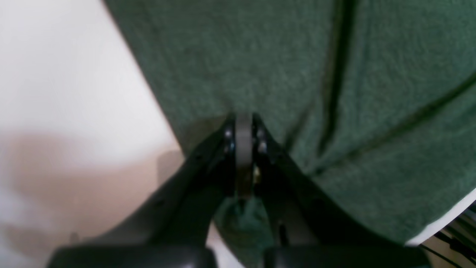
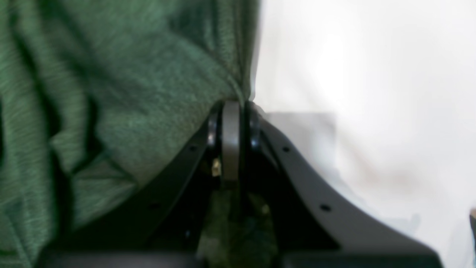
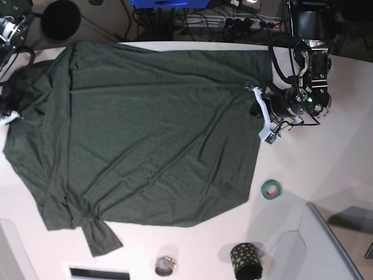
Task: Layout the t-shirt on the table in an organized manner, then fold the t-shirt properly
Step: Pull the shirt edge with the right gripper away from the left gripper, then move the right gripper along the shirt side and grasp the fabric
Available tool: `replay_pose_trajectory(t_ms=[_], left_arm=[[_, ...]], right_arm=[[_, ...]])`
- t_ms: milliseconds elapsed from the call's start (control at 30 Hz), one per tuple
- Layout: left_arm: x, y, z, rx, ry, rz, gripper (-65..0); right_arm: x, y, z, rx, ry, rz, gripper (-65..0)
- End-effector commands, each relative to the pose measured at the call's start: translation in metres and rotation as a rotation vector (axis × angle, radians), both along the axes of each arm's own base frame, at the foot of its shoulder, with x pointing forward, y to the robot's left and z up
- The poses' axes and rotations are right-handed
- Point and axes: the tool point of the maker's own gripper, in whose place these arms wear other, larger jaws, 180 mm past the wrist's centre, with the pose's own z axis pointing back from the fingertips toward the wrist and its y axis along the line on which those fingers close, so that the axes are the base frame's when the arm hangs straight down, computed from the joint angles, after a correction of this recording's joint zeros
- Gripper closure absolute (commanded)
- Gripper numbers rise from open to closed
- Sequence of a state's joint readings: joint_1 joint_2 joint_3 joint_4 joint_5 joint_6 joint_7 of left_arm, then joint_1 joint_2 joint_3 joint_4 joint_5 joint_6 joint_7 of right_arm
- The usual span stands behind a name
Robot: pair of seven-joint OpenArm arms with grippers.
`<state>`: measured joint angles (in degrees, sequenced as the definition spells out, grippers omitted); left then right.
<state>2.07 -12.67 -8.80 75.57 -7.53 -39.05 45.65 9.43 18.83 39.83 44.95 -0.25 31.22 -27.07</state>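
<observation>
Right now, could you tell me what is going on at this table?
A two-armed robot is laying out a dark green t-shirt on the white table. The left gripper is shut on one edge of the fabric, and the right gripper is pinching the opposite edge. The shirt lies spread but wrinkled, with one sleeve bunched near the front. No fold has been made yet. A tape roll and a dotted cup sit nearby.

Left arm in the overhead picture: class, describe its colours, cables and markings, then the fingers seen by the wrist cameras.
The left arm is mostly black, with black cables looping beside it, a small green light and white parts by its left hand. In the wrist views, both hands have black curved fingers with bolt heads, and a grey pad at the tips. The right hand looks the same.
</observation>
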Motion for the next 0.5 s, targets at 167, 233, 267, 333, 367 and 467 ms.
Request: replay_pose_trajectory(t_ms=[167, 233, 267, 333, 367, 467], left_arm=[[0.010, 0.002, 0.009, -0.006, -0.040, 0.001, 0.0], [0.011, 0.002, 0.010, -0.005, -0.041, 0.001, 0.0], [0.011, 0.002, 0.010, -0.005, -0.041, 0.001, 0.0], [0.011, 0.002, 0.010, -0.005, -0.041, 0.001, 0.0], [0.011, 0.003, 0.010, -0.004, -0.041, 0.002, 0.0], [0.011, 0.003, 0.010, -0.004, -0.041, 0.002, 0.0]], right_arm=[[0.028, 0.023, 0.046, -0.107, -0.092, 0.188, -0.5], [0.035, 0.037, 0.058, -0.156, -0.098, 0.262, -0.5], [0.038, 0.046, 0.063, -0.169, -0.112, 0.290, -0.5], [0.045, 0.061, 0.075, -0.197, -0.146, 0.333, -0.5], [0.049, 0.067, 0.083, -0.214, -0.167, 0.356, -0.5], [0.053, 0.094, 0.090, -0.245, -0.171, 0.440, -0.5]])
